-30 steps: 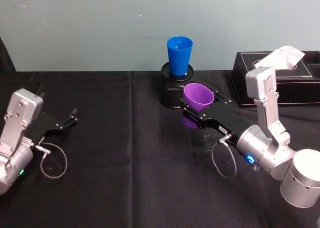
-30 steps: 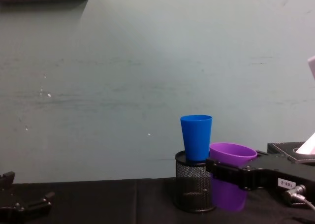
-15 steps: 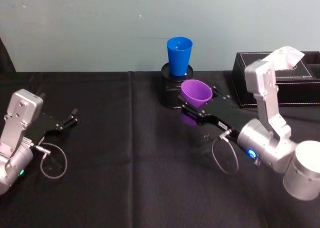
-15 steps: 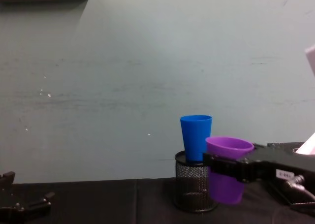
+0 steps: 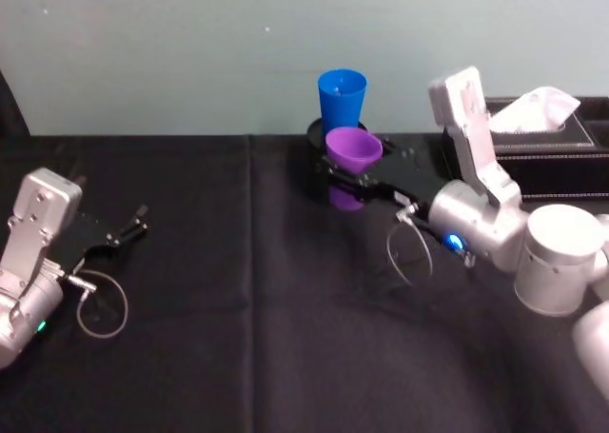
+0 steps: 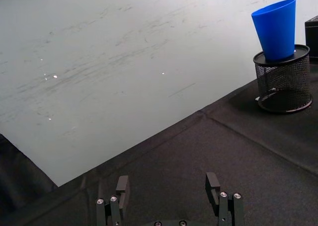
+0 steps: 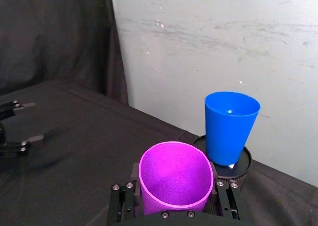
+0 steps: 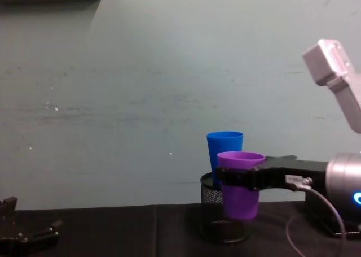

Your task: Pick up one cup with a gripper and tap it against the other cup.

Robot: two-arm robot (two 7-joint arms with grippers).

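1. Right gripper (image 5: 354, 179): jaws pinching the purple cup (image 5: 353, 149), upright, lifted off the worktop (image 5: 238, 290).
2. Purple cup sits just on the near side of the blue cup (image 5: 342, 98); contact cannot be told.
3. Blue cup stands on an upturned mesh holder (image 6: 283, 82), far centre.
4. Left gripper (image 5: 131, 226): parked at left, jaws spread.

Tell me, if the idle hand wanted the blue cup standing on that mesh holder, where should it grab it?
Probably the bare wall of the blue cup just under the rim: its base sits on top of the upturned mesh holder, and the widening taper should stop fingers slipping. The open left hand should come from the robot's left, because the right hand holds the purple cup close in front.
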